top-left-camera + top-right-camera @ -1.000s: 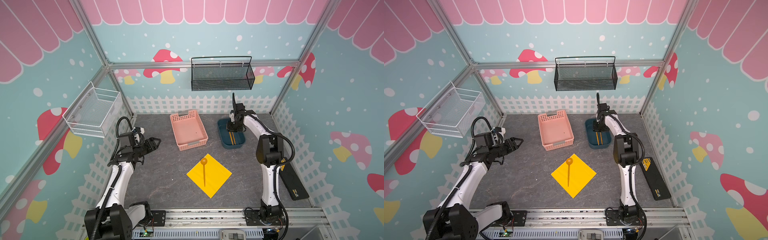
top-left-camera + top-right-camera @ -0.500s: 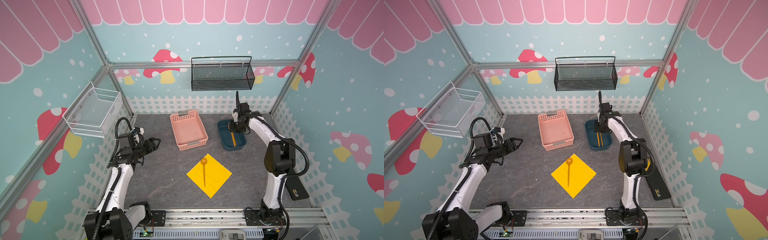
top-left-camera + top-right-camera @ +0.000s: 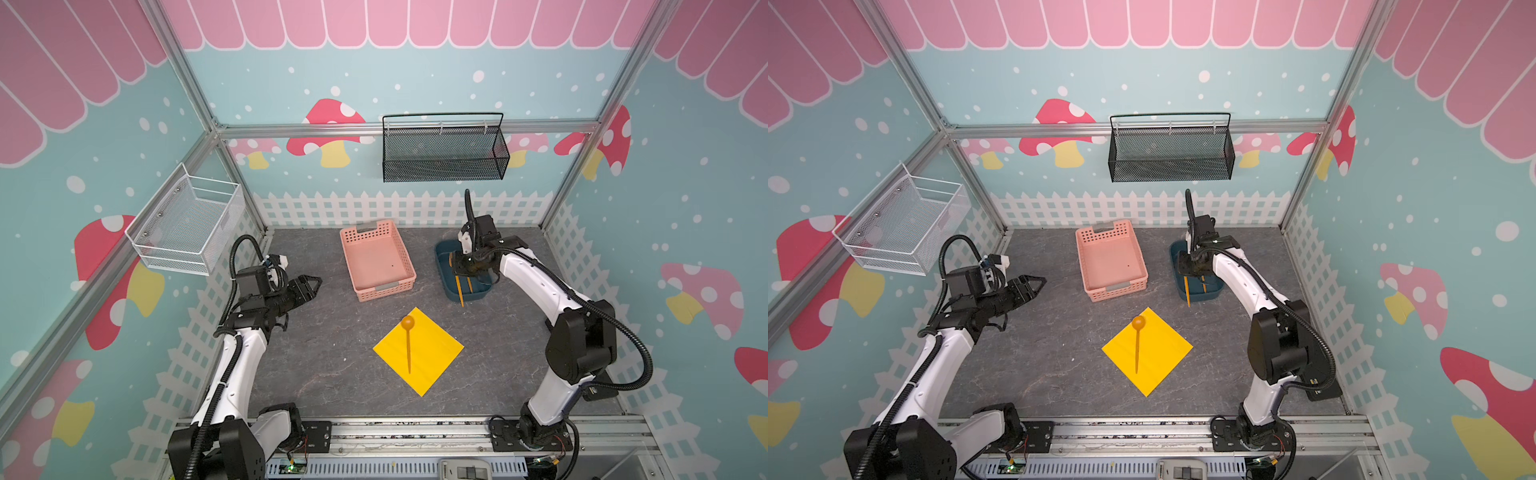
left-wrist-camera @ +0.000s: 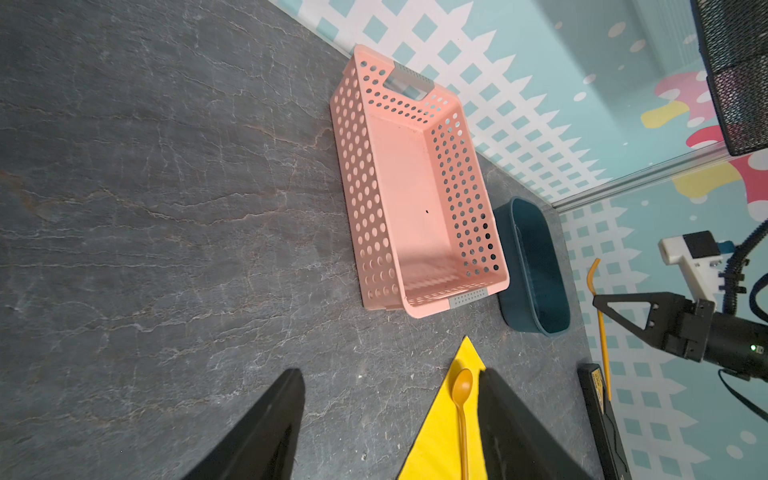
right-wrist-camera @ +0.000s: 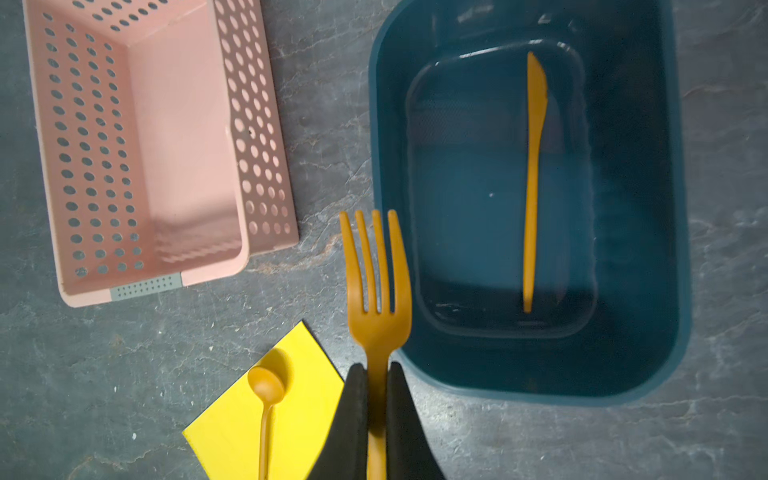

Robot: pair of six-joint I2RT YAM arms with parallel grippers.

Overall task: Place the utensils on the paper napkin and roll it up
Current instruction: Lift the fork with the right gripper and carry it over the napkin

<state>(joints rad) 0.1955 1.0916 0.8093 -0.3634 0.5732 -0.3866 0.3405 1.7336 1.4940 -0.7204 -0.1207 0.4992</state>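
A dark grey, stone-veined table [image 3: 324, 365] fills the pastel booth. On it the paper napkin [image 3: 436, 349], a thin, flat yellow square set corner-on, carries the spoon [image 3: 408, 349] along its middle, round bowl at the far corner. The right gripper [image 5: 377, 370] is pinching the fork [image 5: 376, 328] by its slim handle, held in the air by the near rim of the blue tub [image 5: 648, 249] (glossy, round-cornered plastic), where the knife [image 5: 534, 178] lies flat. The left gripper [image 3: 312, 284] hangs spread and empty, well left of the perforated pink basket [image 3: 386, 292]. Step in hand, I judge: carrying the second utensil. Next calls for laying the fork beside the spoon without scuffing the light sheet.
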